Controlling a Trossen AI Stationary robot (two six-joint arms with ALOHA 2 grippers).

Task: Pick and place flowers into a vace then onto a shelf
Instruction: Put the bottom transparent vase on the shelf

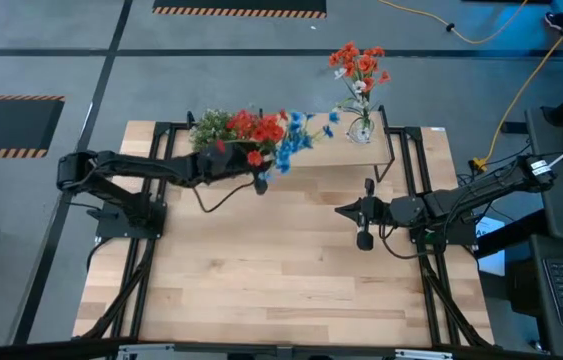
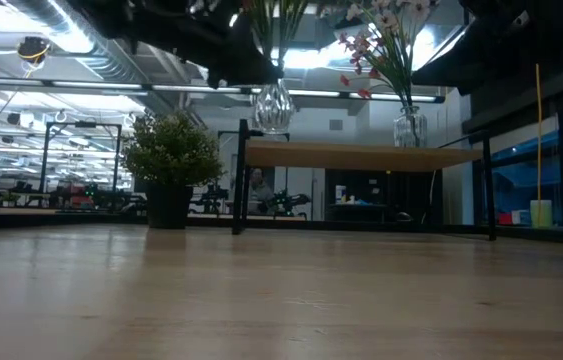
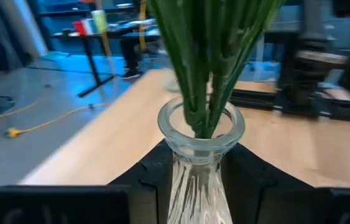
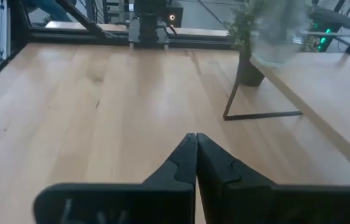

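Observation:
My left gripper [image 3: 199, 155] is shut on a clear ribbed glass vase [image 3: 199, 134] with green stems [image 3: 209, 62] standing in it. Red and blue flowers [image 1: 266, 135] top this bunch. In the low view the vase [image 2: 273, 105] hangs just over the left end of the light-wood shelf [image 2: 361, 155]. A second glass vase [image 2: 409, 125] with red-orange and pale flowers [image 1: 358, 65] stands on its base on the shelf's right part. My right gripper [image 4: 194, 140] is shut and holds nothing, above the table's right middle [image 1: 346, 210]. My left gripper pinches the vase's neck [image 3: 196, 171] just under the flared rim, one finger [image 3: 153, 168] on each side. The fingers come level from the table's left. The vase stands upright in the hold, lifted clear, its base a little above the shelf board.
A bushy green potted plant [image 2: 171, 160] stands on the table by the shelf's left end, close to my left arm [image 1: 161, 168]. The shelf's thin black legs [image 2: 241, 180] stand along the far edge. Bare wood tabletop [image 1: 261, 270] spreads toward the near edge.

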